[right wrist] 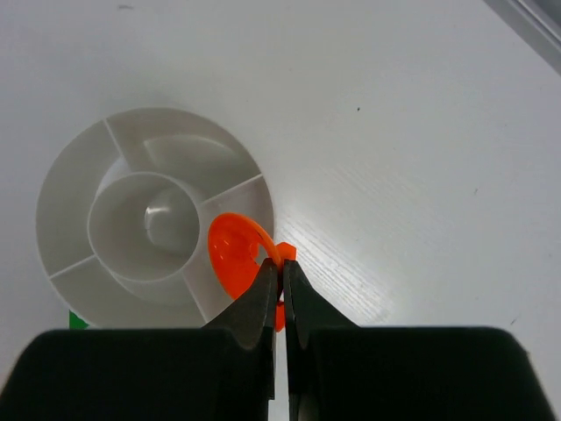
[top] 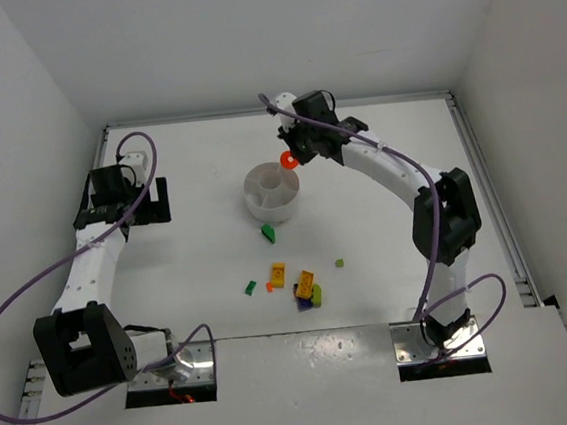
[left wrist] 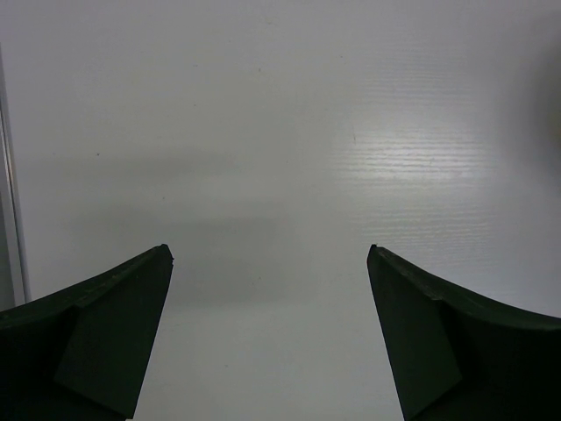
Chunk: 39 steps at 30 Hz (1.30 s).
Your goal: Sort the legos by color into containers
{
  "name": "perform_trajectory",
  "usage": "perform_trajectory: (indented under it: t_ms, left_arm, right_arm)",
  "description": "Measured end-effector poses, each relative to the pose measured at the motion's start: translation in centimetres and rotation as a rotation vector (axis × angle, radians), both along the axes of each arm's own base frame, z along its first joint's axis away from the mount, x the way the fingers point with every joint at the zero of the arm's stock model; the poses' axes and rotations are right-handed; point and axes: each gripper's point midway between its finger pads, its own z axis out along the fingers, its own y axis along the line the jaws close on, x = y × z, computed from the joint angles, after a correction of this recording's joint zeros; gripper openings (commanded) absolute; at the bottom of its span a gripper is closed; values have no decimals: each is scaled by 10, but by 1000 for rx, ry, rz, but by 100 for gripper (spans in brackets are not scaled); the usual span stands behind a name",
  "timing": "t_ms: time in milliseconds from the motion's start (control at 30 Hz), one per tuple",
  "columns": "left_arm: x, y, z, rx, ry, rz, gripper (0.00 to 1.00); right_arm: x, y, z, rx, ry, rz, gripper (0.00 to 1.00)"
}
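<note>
- right gripper (right wrist: 281, 265) pinched tight on the edge of a red-orange lego (right wrist: 233, 254), over 1 wedge of the white dish (right wrist: 61, 189)
- left gripper (left wrist: 270, 254) wide open, holding nothing

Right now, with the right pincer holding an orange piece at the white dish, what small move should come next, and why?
Probably open the right pincer and let the orange piece drop. Its jaws are shut on the piece's edge, and in the wrist view most of the piece hangs over one wedge section of the white dish.
</note>
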Motion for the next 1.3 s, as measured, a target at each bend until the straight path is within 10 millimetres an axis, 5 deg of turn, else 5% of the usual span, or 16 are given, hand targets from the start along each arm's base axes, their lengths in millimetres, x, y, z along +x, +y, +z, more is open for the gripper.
perform_trajectory:
  t_ms: [400,633,900,1067,1200,1300]
  left_arm:
    - [1,3,-2,6,6,15,100]
    - [0,3,-4,5,11,15,100]
    - [-1,2,-8,4,17,15,100]
    - [-3,2,-12,2,27,15,100]
    - [-3,2,-11,3,25,15,100]
    - [-2,2,-11,3,24,15,100]
  right_arm:
    - [3,21,24,-41,-67,61,0]
    - [-14,46,-5,-116,-27,152,0]
    - [-19,49,-29,-203,-5,159,0]
    - [-16,46,-28,-222,-16,148,17]
    - [-17,46,-28,-224,-17,154,52]
    - [-19,50,-29,-210,-10,175,53]
